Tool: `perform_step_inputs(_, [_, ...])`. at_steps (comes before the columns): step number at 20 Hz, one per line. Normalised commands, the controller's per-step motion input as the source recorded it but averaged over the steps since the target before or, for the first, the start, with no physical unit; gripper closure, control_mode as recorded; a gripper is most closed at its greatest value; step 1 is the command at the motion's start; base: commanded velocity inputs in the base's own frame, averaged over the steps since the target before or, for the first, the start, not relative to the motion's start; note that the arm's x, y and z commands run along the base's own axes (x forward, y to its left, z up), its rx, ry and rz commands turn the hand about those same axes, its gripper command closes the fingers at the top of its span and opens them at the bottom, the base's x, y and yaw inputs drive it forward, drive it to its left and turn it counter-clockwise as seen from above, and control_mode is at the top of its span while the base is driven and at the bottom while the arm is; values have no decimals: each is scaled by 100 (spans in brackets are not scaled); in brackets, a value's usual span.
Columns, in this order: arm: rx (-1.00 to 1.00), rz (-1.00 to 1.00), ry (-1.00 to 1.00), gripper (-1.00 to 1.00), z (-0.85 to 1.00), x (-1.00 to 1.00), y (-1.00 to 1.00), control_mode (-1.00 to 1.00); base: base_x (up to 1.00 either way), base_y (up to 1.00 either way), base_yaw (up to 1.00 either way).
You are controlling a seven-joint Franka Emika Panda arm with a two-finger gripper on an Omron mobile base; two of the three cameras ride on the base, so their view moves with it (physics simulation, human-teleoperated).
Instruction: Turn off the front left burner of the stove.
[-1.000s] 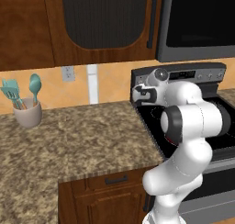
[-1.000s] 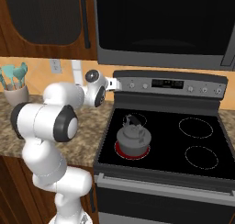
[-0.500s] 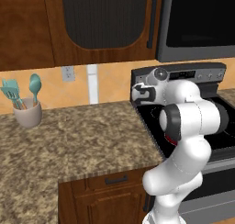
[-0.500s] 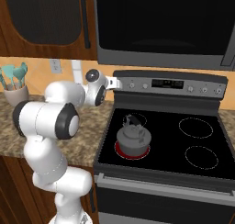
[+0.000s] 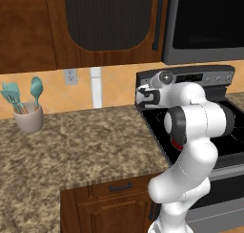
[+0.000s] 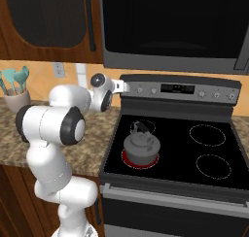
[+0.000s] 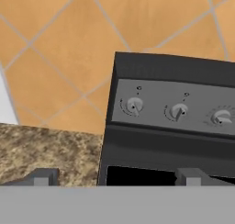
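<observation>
- Front left burner (image 6: 140, 158) glows red under the kettle (image 6: 140, 143): not off yet.
- Gripper (image 7: 117, 176), jaws apart, faces the leftmost knob (image 7: 134, 106) just ahead; turning remains.

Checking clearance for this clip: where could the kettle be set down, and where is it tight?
Free: the granite counter between utensil crock and stove, and both right rings. Crowded: the lit front left burner, under the kettle.

Orange tiled wall (image 7: 69, 44), speckled granite counter (image 5: 81, 141), dark wood cabinets (image 5: 95, 26), possibly a microwave (image 6: 170, 27) overhead
</observation>
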Motion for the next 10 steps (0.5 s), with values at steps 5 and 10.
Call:
perform_step_inputs(5, [0, 0, -12, -100, 0, 1, 0, -100, 0, 0, 0])
perform_step_inputs(10, [0, 0, -1, -100, 0, 9, 0, -100, 0, 0, 0])
